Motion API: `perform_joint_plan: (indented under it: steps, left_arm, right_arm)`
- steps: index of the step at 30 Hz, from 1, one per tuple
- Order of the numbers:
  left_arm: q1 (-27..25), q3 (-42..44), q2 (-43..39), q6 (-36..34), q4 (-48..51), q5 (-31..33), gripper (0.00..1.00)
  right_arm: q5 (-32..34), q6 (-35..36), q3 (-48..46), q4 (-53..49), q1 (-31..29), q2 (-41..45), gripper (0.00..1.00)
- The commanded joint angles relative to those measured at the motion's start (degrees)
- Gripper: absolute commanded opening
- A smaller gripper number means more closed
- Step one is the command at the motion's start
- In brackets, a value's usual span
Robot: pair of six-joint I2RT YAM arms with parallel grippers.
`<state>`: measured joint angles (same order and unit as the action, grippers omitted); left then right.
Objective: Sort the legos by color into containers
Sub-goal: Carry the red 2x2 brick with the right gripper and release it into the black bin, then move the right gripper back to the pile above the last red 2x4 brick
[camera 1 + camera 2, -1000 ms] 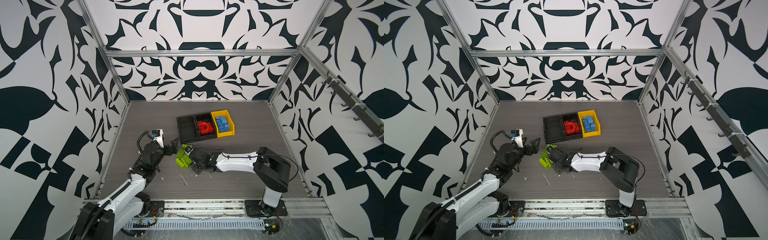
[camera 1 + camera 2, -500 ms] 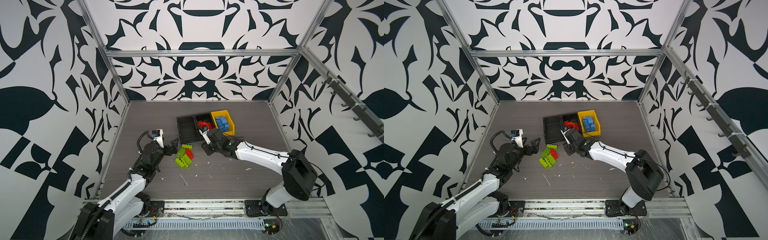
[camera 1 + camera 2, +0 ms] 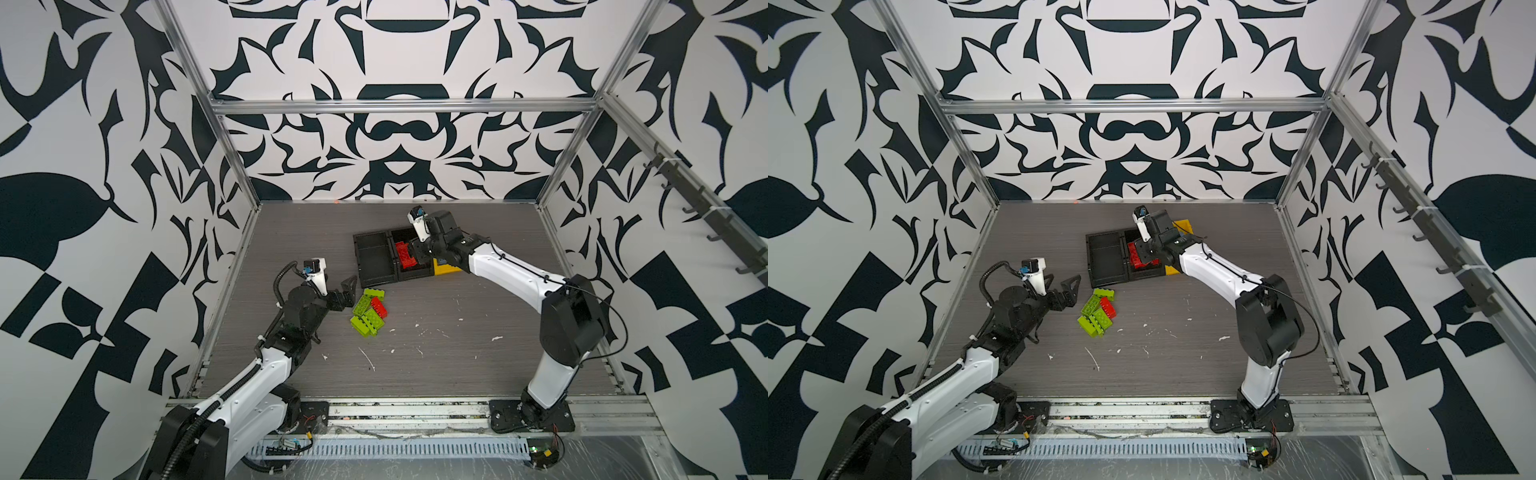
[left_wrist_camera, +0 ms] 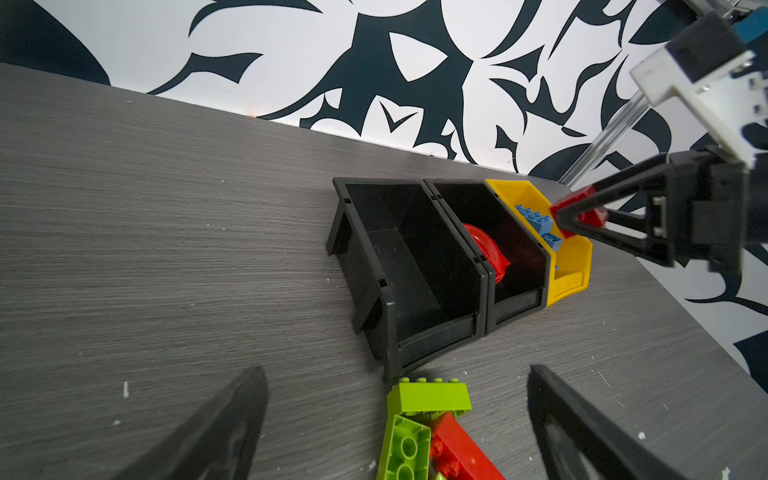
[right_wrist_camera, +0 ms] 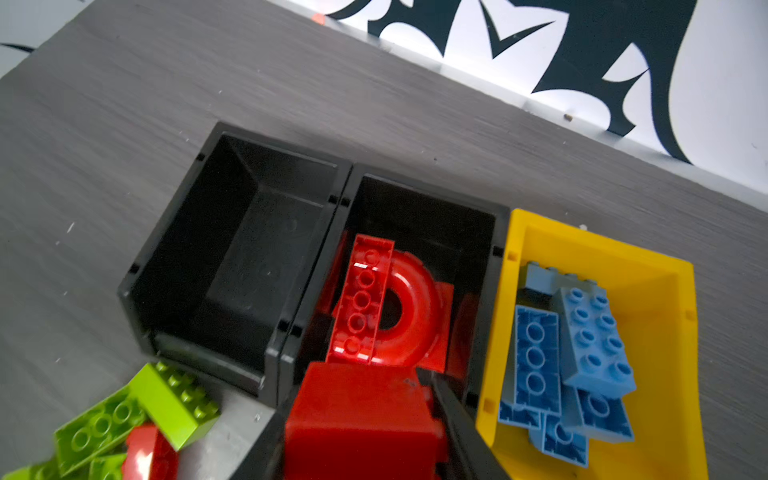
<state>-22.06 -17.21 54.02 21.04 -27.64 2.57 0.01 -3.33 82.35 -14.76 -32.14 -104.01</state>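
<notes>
In both top views the right gripper [image 3: 417, 254] hung over the middle bin [image 3: 411, 275], between the black bin [image 3: 372, 258] and the yellow bin [image 3: 448, 269]. The left gripper [image 3: 347, 293], jaws spread wide, sat just beside the pile [image 3: 368, 312] of green bricks on the table [image 3: 457, 357]. A loose red brick [image 3: 379, 306] lay in it, its long axis crossing its green neighbour's

In the left wrist view the right gripper's fingers [image 4: 615, 246] pinched a red brick [image 4: 594, 216] above the bins

In the right wrist view that brick filled the foreground end-on over the middle bin's front. Below it a long brick [image 5: 362, 300] lay upside down, long axis front to back, leaning on the arch [image 5: 415, 307]. In the yellow bin blue bricks [image 5: 590, 336] lay mostly lengthwise front to back
</notes>
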Motion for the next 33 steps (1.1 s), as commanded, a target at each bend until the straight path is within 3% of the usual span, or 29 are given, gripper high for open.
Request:
perform_joint_plan:
  steps: [1,18,33]
  left_arm:
    - [0.3,1.1,-1.1,0.3,-0.3,0.2,1.00]
    - [0.3,1.1,-0.7,0.0,-0.4,0.5,1.00]
    - [0.3,1.2,-0.2,0.1,-1.1,-0.3,1.00]
  right_arm:
    - [-0.6,0.6,5.2,-0.8,0.8,-2.0,0.40]
    - [0.2,0.0,18.8,-3.0,3.9,-16.3,0.43]
    - [0.3,0.1,24.1,-6.4,4.5,-19.1,0.63]
